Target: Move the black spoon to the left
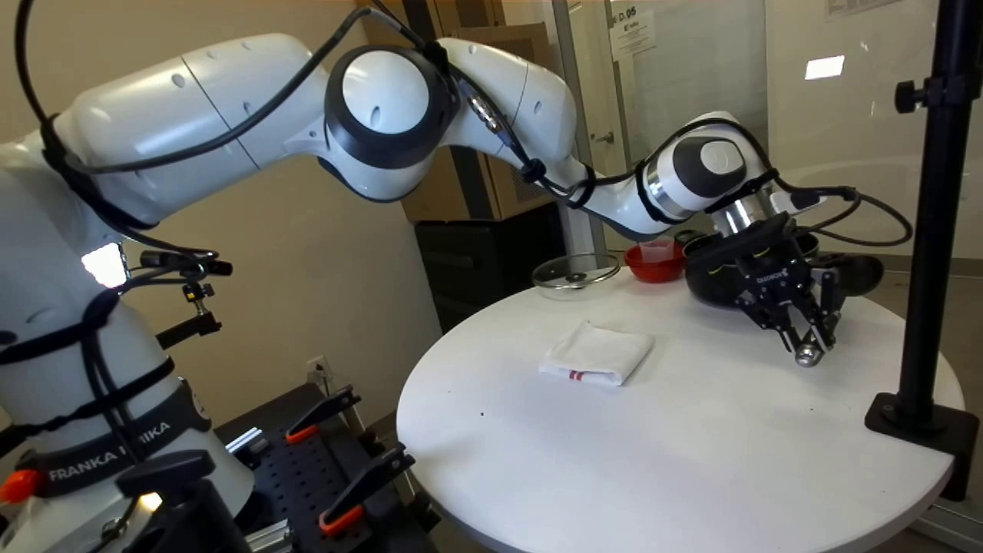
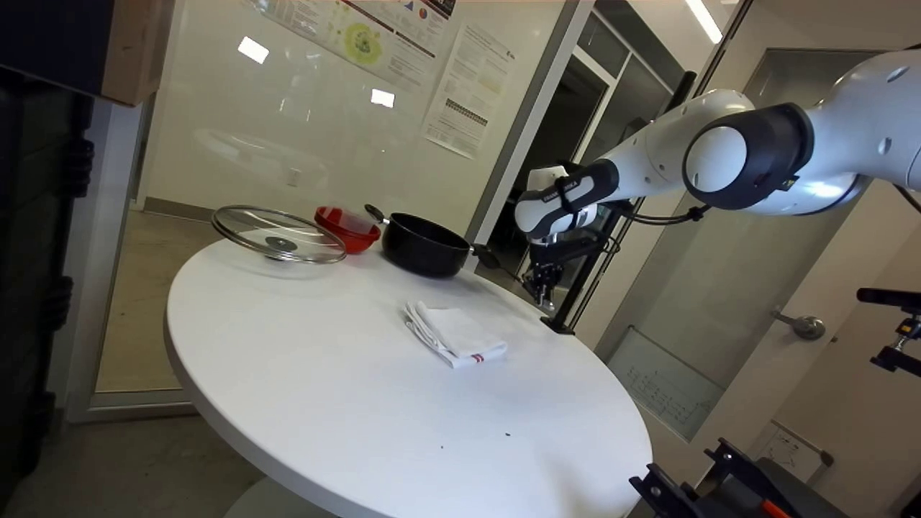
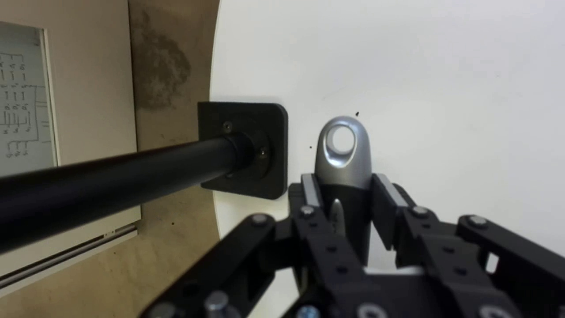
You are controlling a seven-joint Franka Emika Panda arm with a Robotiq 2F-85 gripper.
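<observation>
Count one black spoon, gripped by the handle between two fingers, closed on it from both sides, near the edge of one white tabletop and near one black stand pole. In the wrist view, see its silvery end, pierced by one hole, reaching past the fingers. Among containers, count one red bowl, with one clear cup inside, and one black pan just beside it, too dark within to make out. Across the bowl from the pan, find one glass lid, lying knob-down. Nearer the middle, count one folded white cloth with red stripes, well apart from the fingers. See the spoon's bowl in the dark shape beside the pan.
</observation>
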